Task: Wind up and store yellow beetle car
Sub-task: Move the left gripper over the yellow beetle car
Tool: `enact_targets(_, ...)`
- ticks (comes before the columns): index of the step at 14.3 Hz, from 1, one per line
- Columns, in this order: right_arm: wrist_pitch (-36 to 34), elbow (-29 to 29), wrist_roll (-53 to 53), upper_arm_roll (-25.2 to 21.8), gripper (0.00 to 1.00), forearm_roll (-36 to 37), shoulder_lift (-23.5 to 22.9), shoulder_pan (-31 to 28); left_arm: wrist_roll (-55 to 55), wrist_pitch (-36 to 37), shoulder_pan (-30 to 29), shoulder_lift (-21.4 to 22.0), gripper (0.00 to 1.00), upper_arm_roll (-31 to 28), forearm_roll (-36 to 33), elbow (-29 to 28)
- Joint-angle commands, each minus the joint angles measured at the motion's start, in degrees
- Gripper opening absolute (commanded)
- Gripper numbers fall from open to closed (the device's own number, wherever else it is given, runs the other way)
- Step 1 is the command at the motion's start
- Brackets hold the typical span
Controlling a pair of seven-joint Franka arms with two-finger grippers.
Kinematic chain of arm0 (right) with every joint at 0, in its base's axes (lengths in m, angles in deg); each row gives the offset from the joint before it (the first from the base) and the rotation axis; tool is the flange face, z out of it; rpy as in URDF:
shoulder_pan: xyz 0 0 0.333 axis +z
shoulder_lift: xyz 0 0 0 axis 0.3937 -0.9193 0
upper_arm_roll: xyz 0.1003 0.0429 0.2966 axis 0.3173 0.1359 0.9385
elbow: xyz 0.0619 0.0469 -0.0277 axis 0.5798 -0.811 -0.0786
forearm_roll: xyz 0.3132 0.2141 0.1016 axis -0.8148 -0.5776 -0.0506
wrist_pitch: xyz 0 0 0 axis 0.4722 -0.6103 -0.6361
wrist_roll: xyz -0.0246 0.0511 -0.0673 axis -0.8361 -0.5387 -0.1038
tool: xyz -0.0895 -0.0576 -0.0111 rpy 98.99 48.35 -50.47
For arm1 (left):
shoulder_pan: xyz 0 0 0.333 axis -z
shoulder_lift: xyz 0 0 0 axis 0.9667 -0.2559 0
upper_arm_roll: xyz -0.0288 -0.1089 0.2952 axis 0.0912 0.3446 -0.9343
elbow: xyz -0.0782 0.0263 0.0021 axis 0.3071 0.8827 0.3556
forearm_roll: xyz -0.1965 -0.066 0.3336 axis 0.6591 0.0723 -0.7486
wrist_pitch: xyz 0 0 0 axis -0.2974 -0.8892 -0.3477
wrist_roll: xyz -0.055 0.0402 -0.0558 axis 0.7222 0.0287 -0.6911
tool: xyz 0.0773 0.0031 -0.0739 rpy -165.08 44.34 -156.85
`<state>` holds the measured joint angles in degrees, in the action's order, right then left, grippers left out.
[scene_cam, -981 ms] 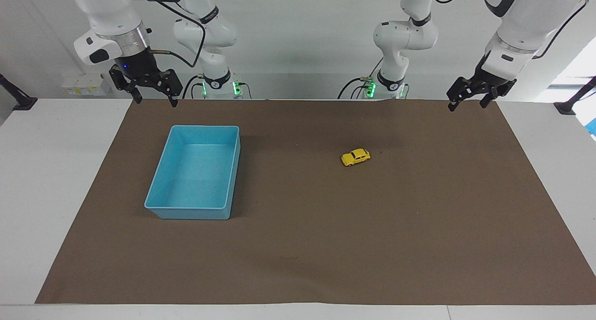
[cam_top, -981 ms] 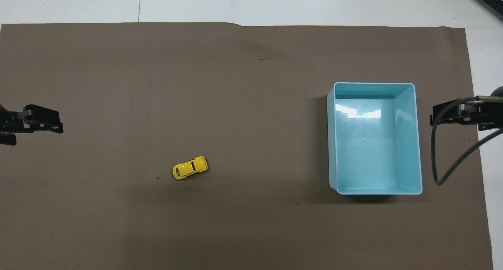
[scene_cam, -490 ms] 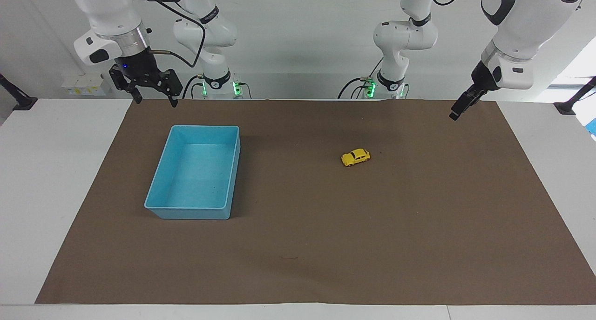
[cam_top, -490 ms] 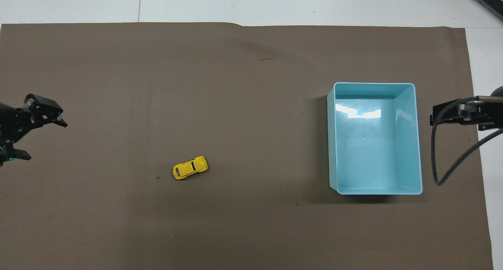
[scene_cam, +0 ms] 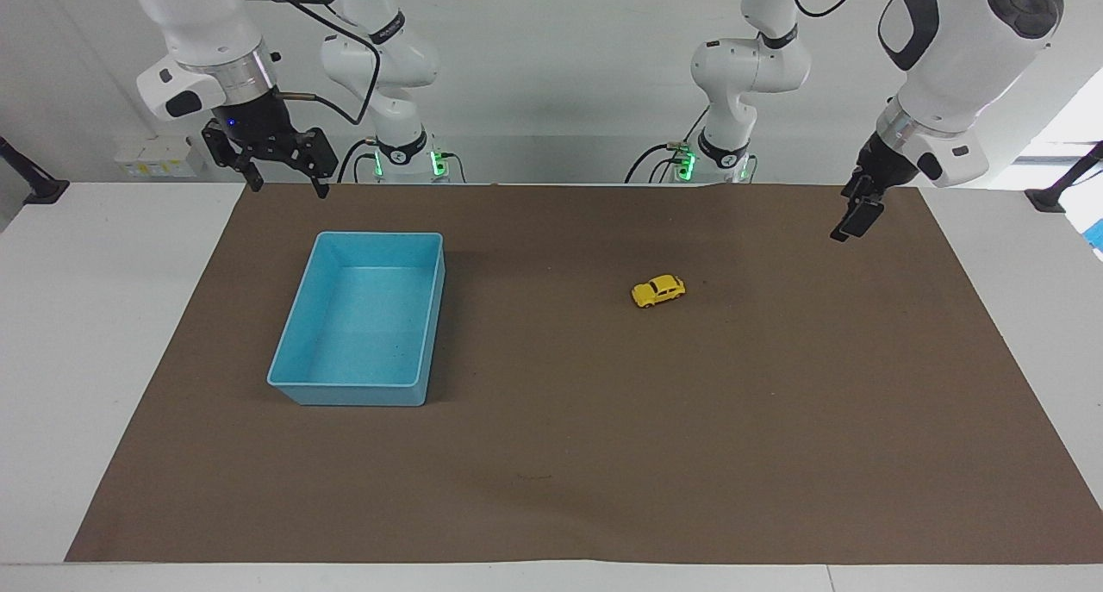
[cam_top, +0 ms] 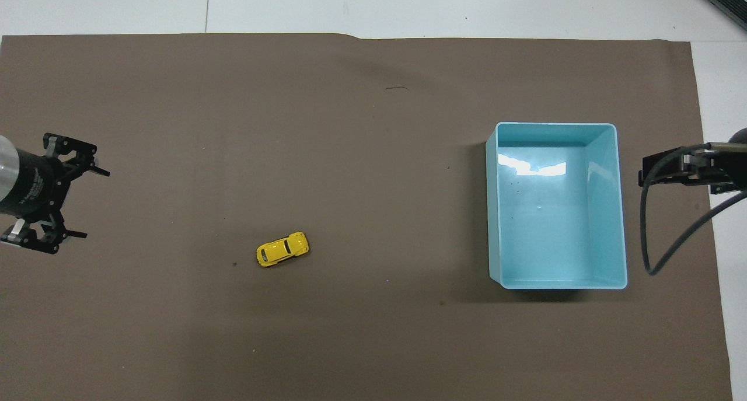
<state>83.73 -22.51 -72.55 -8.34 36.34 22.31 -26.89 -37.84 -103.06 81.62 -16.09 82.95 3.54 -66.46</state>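
Note:
The yellow beetle car [scene_cam: 658,290] [cam_top: 282,248] stands on its wheels on the brown mat, toward the left arm's end of the table, with nothing touching it. My left gripper [scene_cam: 851,223] [cam_top: 97,204] hangs over the mat at that end, well apart from the car. It is open, its fingertips spread wide in the overhead view. My right gripper [scene_cam: 289,187] [cam_top: 644,176] waits open and empty above the mat's edge, close to the blue bin.
A light blue bin [scene_cam: 353,395] [cam_top: 492,214] with nothing in it stands on the mat toward the right arm's end. The brown mat [scene_cam: 603,454] covers most of the white table. A black cable [cam_top: 659,237] loops down from the right wrist beside the bin.
The left wrist has turned and its gripper has come lower, a little closer to the car. The right arm, the car and the bin have stayed put.

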Motion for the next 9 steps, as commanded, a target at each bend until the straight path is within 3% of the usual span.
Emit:
enact_targets(1, 0.1, 0.2, -0.8, -0.5, 1.00, -0.9, -0.2, 0.1, -11.5, -4.2, 0.2, 0.9, 1.00, -0.1, 1.2, -3.7)
enact_targets(6, 0.1, 0.2, -0.8, -0.5, 1.00, -0.9, -0.2, 0.1, -23.5, -9.9, 2.6, 1.5, 1.00, -0.1, 6.5, -8.8)
enact_targets(9, 0.1, 0.2, -0.8, -0.5, 1.00, -0.9, -0.2, 0.1, -31.2, -16.9, 5.5, 1.4, 1.00, -0.1, 8.2, -14.0)
